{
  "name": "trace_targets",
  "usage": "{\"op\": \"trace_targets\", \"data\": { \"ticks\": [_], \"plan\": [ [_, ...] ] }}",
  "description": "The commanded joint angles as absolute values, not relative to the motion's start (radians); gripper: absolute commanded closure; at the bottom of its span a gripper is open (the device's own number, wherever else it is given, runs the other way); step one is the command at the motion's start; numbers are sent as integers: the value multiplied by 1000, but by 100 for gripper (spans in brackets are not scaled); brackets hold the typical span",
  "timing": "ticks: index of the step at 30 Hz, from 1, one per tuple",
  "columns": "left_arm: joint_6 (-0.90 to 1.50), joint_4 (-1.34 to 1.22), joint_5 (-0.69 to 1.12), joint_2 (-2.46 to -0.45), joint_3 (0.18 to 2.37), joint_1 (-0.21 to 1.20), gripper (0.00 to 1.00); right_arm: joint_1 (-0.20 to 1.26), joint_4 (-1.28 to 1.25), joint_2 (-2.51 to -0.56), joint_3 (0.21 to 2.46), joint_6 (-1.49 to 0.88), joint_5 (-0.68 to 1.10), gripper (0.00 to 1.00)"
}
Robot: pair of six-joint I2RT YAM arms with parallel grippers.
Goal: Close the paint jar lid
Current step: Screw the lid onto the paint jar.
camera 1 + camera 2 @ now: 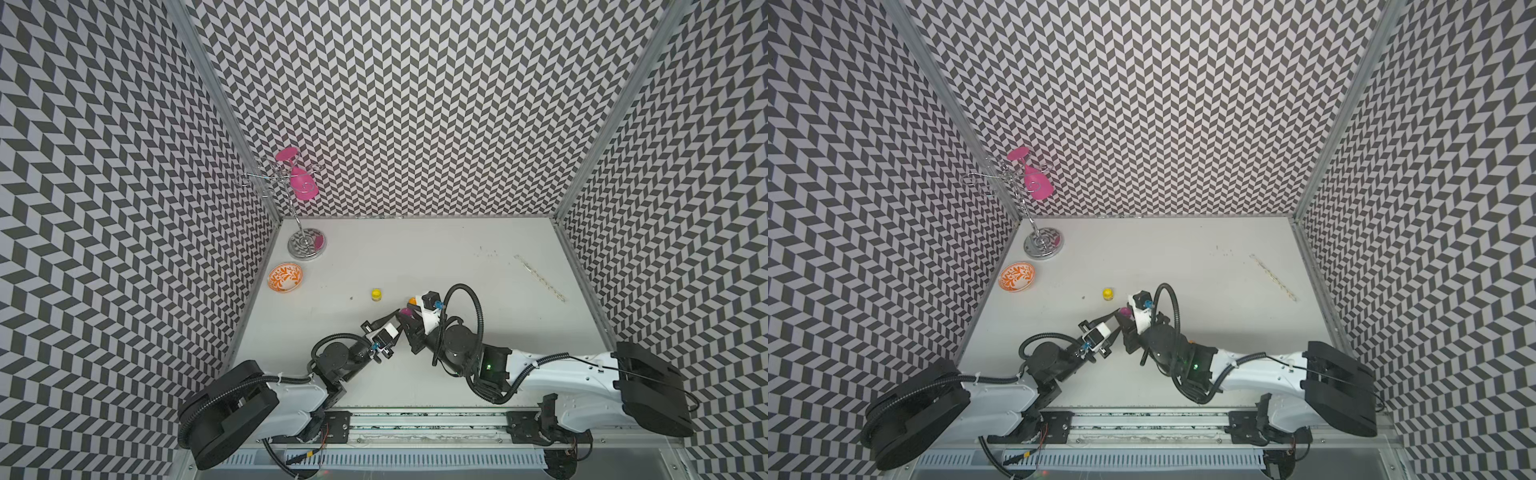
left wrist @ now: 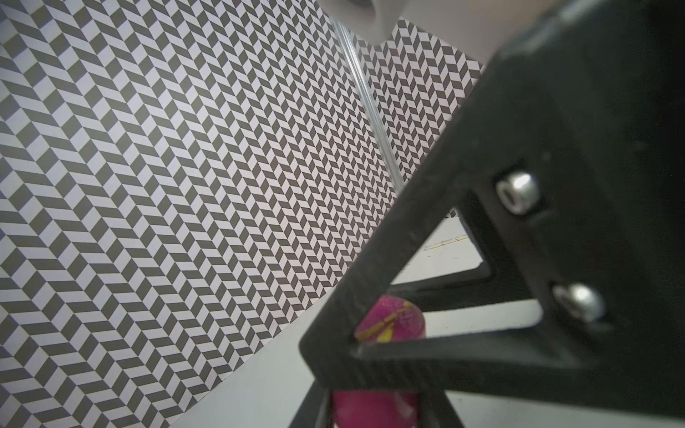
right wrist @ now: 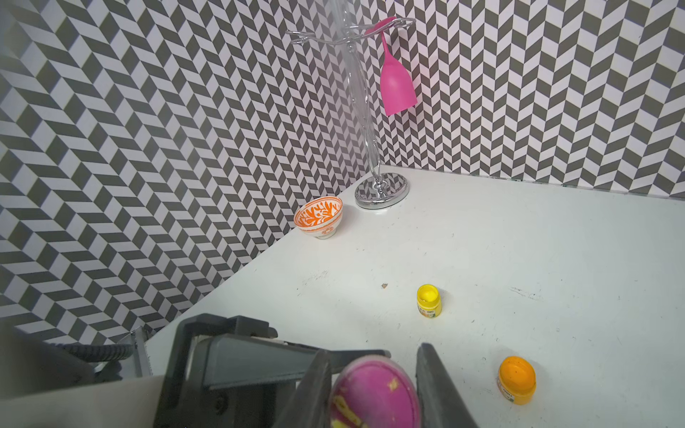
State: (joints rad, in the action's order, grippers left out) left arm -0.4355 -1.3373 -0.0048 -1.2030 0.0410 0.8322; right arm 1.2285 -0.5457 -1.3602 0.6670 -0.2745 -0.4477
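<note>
Both grippers meet on a small pink paint jar (image 1: 405, 311) near the middle of the white table (image 1: 478, 257). In the left wrist view my left gripper (image 2: 374, 411) is shut on the jar's pink body (image 2: 374, 404). One black finger of the right gripper crosses in front of it. The pink lid (image 3: 374, 396), smeared with yellow paint, sits on top of the jar. In the right wrist view my right gripper (image 3: 374, 389) is shut on it, one finger against each side. Both top views show only a sliver of the pink jar (image 1: 1124, 311) between the arms.
A yellow paint jar (image 1: 376, 294) and an orange one (image 1: 411, 300) stand just beyond the grippers. At the back left are an orange-patterned bowl (image 1: 285, 277) and a chrome glass stand (image 1: 306, 244) with a pink glass (image 1: 303, 183) hanging from it. A thin pale strip (image 1: 540, 277) lies at the right.
</note>
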Motion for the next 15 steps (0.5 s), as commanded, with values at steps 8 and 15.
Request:
{"op": "trace_targets", "data": {
  "ticks": [8, 15],
  "plan": [
    [-468, -1489, -245, -1183, 46, 818, 72, 1266, -467, -1400, 674, -397, -426, 100],
    [-465, -1475, -223, -1183, 50, 818, 72, 1272, -477, -1417, 682, -397, -417, 95]
  ]
}}
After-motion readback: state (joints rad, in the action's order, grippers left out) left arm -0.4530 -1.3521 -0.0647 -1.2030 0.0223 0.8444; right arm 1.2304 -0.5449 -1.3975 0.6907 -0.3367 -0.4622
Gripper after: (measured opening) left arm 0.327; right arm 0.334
